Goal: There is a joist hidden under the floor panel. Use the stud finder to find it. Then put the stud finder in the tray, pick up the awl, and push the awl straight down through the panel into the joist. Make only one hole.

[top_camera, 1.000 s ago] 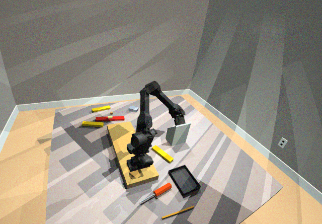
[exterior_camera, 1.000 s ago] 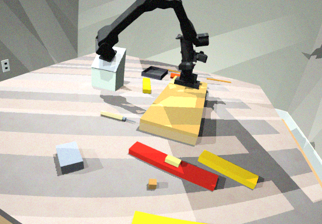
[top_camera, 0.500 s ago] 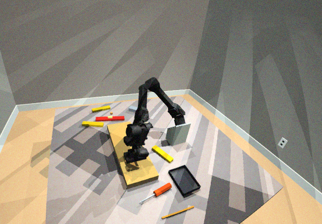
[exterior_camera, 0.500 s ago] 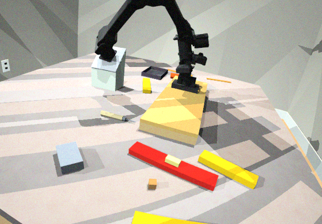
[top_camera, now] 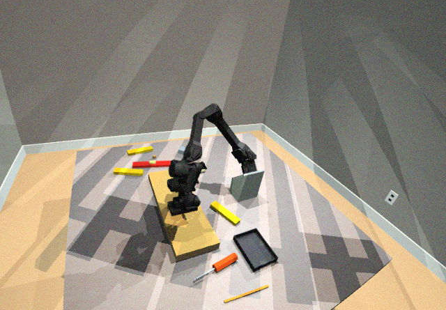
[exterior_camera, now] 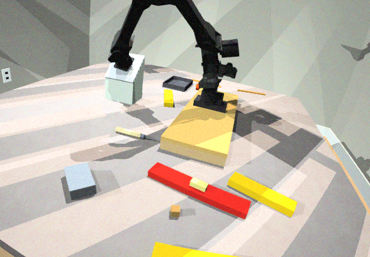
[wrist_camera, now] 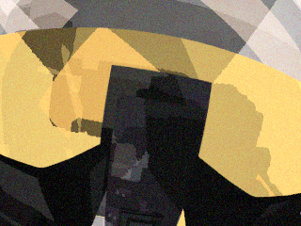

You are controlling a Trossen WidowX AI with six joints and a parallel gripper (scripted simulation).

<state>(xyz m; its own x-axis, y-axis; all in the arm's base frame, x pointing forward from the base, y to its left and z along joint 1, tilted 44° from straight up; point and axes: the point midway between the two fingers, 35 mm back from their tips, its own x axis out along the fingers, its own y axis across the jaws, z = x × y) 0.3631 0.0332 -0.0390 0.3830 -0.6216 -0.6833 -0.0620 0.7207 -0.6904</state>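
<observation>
The tan floor panel (top_camera: 196, 238) (exterior_camera: 200, 136) (wrist_camera: 251, 120) lies on the patterned mat. My gripper (top_camera: 183, 200) (exterior_camera: 210, 94) is shut on the dark, flat stud finder (top_camera: 182, 209) (exterior_camera: 210, 101) (wrist_camera: 150, 145), which rests near the middle of the panel. Its indicator near the bottom of the wrist view looks dark. The black tray (top_camera: 255, 249) (exterior_camera: 177, 83) is empty, on the mat beyond one end of the panel. A pale-handled awl (exterior_camera: 131, 133) lies on the mat beside the panel's long side. An orange-handled tool (top_camera: 216, 265) with a metal shaft lies next to the tray.
The arm's base stands on a grey-green block (top_camera: 247, 186) (exterior_camera: 124, 84). A yellow block (top_camera: 225, 212) (exterior_camera: 168, 97) lies between it and the panel. A red level (top_camera: 151, 163) (exterior_camera: 200, 188), yellow bars (top_camera: 128, 171) (exterior_camera: 262, 193), a grey block (exterior_camera: 78, 180), a small cube (exterior_camera: 175, 210) and a pencil (top_camera: 246, 293) lie about.
</observation>
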